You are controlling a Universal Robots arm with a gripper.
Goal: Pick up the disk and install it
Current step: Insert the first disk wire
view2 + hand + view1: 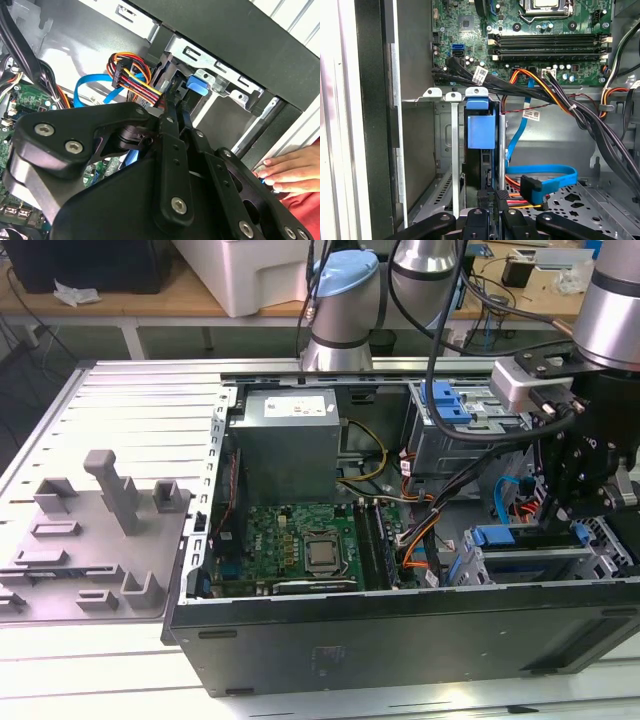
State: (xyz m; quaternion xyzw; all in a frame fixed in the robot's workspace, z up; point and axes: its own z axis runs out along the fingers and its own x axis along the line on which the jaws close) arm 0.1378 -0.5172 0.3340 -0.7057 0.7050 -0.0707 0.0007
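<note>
The disk [481, 131] stood on edge in a slot of the drive cage [445, 150], at the near end of the open computer case [400, 640] on the exterior view's right, with its blue rail frame facing out. The gripper [492, 202] was right at the disk's outer end, nearly closed, but I cannot tell whether it had hold of the disk. The likeliest trouble was the wiring: the blue data cable [545, 172] and the bundle of power leads [517, 199] lay just beside the slot and could be pinched or dragged if the disk went in crooked, and a tilted disk could jam on its rails. A person's hand [285, 170] rested by the case's outer edge near the arm and could be struck. The case lay on a ribbed grey metal table [130, 400], beside a grey fixture plate [90, 540]; far behind stood workbenches [150, 300] in a lab-like room.
</note>
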